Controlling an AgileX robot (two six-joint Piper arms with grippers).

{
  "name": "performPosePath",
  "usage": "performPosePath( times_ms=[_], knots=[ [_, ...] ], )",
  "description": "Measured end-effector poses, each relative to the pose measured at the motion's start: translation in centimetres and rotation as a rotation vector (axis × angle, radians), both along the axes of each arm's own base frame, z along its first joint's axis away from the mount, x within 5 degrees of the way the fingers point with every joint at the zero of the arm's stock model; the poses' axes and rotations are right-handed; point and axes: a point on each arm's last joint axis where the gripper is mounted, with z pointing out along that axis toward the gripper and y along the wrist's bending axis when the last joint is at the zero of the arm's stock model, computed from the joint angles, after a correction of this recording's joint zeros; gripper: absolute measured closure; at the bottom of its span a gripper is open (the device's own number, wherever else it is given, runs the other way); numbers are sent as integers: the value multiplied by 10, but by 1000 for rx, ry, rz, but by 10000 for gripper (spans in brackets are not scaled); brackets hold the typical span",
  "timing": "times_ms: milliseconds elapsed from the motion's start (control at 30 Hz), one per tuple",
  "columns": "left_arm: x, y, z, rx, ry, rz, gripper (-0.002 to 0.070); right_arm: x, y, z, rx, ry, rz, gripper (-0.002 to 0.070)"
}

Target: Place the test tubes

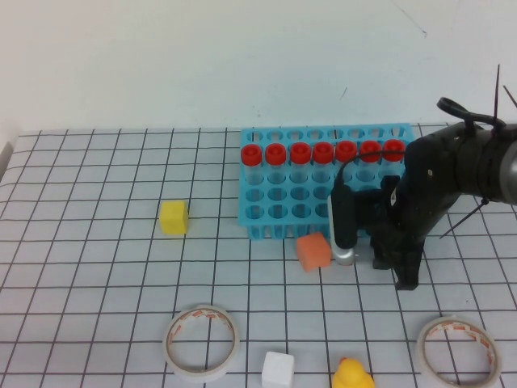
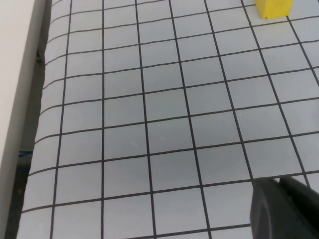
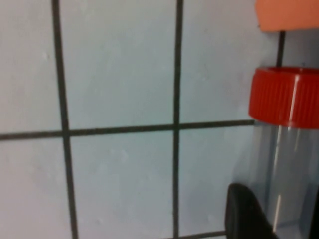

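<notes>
Gridded table, right tool (image 1: 393, 267) down low toward the right edge at the loose test tube (image 3: 284, 159) lying before the blue rack (image 1: 266, 212), can't tell if it's clamped yet. I'd grip mid-body, clear the orange cube (image 1: 313, 250), then upright it over an empty hole. Over near the left edge the left tool (image 2: 284, 209) sits clenched, empty.

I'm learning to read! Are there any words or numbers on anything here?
Left tape roll: orange marks inside, too small to read.
Right tape roll: same, unreadable.
No writing shows on the rack, the left gripper over the table, or the right gripper in front of the rack.
</notes>
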Motion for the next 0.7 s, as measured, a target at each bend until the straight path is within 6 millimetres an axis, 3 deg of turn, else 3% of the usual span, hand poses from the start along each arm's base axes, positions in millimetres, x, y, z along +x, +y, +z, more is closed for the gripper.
performPosePath(
  times_ms=[167,267,433,533,700],
  knots=[
    [0,-1,0,-11,0,-1,676,-3,2,2,57,43,-92,444],
    [0,-1,1,-26,-10,-1,676,-7,7,14,150,64,-146,444],
    [3,-9,11,-129,-126,-44,676,-19,20,59,416,80,-222,444],
    [5,-16,22,-245,-233,-80,676,-28,33,89,631,93,-181,444],
    [7,-24,39,-380,-392,-145,676,-40,55,121,1008,188,-94,444]
  ],
)
